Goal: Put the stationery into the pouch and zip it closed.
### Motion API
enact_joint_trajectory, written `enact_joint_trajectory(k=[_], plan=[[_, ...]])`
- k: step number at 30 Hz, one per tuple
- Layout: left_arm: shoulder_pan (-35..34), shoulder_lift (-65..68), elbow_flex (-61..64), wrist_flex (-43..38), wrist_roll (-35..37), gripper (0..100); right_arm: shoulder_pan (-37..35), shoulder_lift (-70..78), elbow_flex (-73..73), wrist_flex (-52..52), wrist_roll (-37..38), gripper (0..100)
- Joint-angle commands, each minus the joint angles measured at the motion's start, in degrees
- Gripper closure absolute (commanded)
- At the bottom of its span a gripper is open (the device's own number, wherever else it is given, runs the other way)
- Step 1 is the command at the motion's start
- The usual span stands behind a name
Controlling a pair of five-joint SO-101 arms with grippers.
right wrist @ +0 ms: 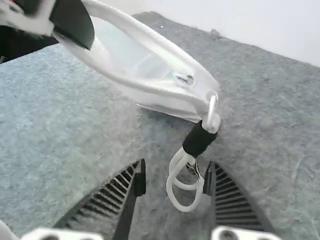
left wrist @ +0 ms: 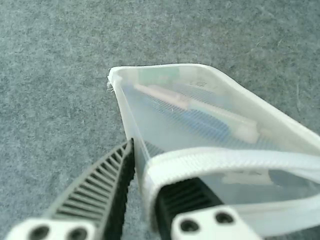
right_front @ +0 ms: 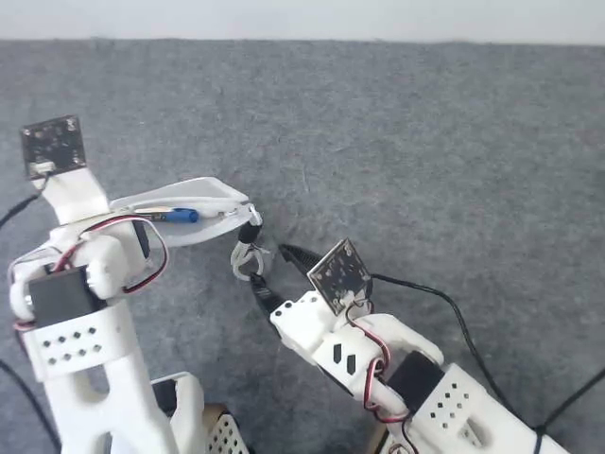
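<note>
pouch (left wrist: 200, 115): translucent white mesh, white zip band; mouth open. One end's wall is pinched between the jaws of the left gripper (left wrist: 144, 172), one jaw inside the mouth and one outside.
stationery (left wrist: 195, 107): inside the pouch, seen through its wall; white stick-like piece, blue pen, green item; lies lengthwise just beyond those jaw tips.
zip pull (right wrist: 182, 185): white cord loop with a black sleeve; hangs from the pouch's other end, between the spread jaws of the right gripper (right wrist: 175, 172), nearer one jaw.
</note>
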Motion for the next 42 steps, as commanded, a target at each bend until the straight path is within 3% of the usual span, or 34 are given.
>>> enact_joint_trajectory(k=[1,14,27,35,42], plan=[[0.26,0.18,-0.57,-1.05,0.53,99,0.66,-1.27,1.67,-5.23,0.88,81.8],[0.44,0.09,-0.75,-1.05,0.53,99,0.75,-1.27,4.92,-16.04,1.23,81.8],[0.35,0.09,-0.75,-1.93,0.53,99,2.15,-0.31,1.58,-16.31,0.97,81.8],[0.26,0.09,-0.66,-1.85,0.53,99,2.15,15.25,-6.07,-17.45,0.70,81.8],[0.35,0.09,-0.66,-1.85,0.53,99,2.24,28.18,-7.12,-30.90,1.05,81.8]])
